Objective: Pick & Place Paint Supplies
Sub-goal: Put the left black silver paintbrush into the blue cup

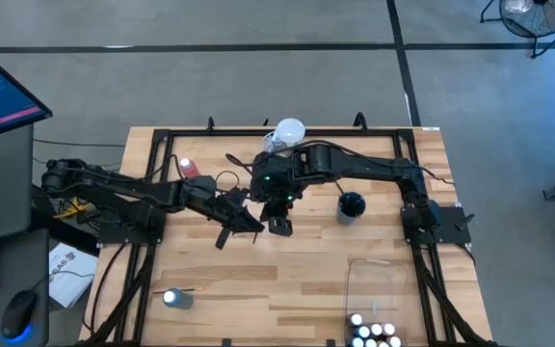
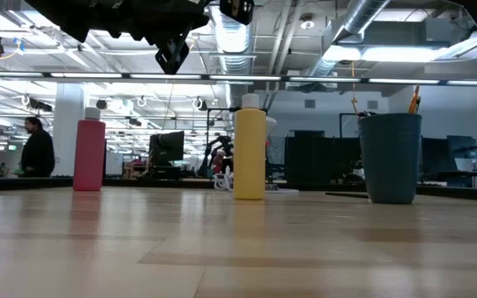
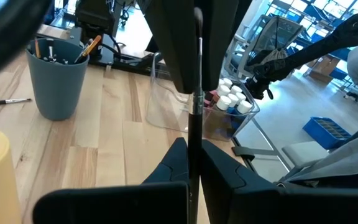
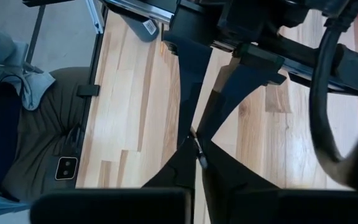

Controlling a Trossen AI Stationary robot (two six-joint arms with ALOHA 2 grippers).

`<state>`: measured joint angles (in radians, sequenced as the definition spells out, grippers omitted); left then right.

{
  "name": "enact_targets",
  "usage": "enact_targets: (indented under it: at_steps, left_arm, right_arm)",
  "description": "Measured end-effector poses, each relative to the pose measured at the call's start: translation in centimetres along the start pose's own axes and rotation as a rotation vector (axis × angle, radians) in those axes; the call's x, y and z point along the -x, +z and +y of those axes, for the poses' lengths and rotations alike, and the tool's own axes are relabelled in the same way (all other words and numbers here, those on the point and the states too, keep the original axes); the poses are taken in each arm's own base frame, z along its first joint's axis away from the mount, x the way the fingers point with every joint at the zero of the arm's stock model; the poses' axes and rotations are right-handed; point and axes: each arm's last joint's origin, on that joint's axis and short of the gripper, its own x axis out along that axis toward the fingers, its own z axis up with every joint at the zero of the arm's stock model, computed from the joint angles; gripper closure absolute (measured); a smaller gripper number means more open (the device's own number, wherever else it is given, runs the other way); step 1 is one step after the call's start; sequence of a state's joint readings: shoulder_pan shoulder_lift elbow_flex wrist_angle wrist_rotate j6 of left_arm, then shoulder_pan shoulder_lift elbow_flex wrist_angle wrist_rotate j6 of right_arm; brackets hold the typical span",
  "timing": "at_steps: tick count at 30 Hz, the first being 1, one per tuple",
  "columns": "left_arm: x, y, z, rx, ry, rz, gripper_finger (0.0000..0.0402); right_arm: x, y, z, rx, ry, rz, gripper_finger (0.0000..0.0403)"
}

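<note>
From above, the left gripper (image 1: 247,224) and right gripper (image 1: 279,220) meet over the table's middle, seemingly passing a paintbrush (image 3: 195,93) between arms. At table height both hang clear above the yellow bottle (image 2: 249,154), pink bottle (image 2: 89,155) and blue-grey cup (image 2: 390,157). Through the left wrist, its fingers (image 3: 174,163) pinch the brush's shaft, the far tip caught by the other jaws. Through the right wrist, its fingers (image 4: 180,163) press together on that thin tip.
</note>
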<state>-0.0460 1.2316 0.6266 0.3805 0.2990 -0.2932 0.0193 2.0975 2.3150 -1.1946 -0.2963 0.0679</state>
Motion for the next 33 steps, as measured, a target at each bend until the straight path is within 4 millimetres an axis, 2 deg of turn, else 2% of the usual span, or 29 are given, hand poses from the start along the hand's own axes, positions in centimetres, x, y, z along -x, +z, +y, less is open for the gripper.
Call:
enact_targets:
  at_steps: [15, 20, 24, 28, 33]
  left_arm:
    - [0.0, 0.0, 0.0, 0.003, -0.001, 0.000, 0.0401]
    - [0.0, 0.1, 0.0, -0.001, -0.004, -0.007, 0.0382]
    - [0.0, 0.1, 0.0, -0.002, 0.007, -0.010, 0.0334]
    - [0.0, 0.1, 0.0, -0.003, 0.032, -0.016, 0.0261]
    - [0.0, 0.1, 0.0, 0.004, 0.034, -0.019, 0.0164]
  right_arm:
    - [0.0, -0.3, 0.0, -0.022, 0.014, 0.032, 0.0401]
    - [0.0, -0.6, 0.0, -0.044, 0.009, 0.065, 0.0402]
    - [0.0, -0.8, 0.1, -0.057, 0.009, 0.076, 0.0402]
    - [0.0, -1.0, 0.3, -0.084, 0.005, 0.104, 0.0402]
    - [1.9, -2.0, 0.9, -0.128, -0.151, 0.172, 0.0403]
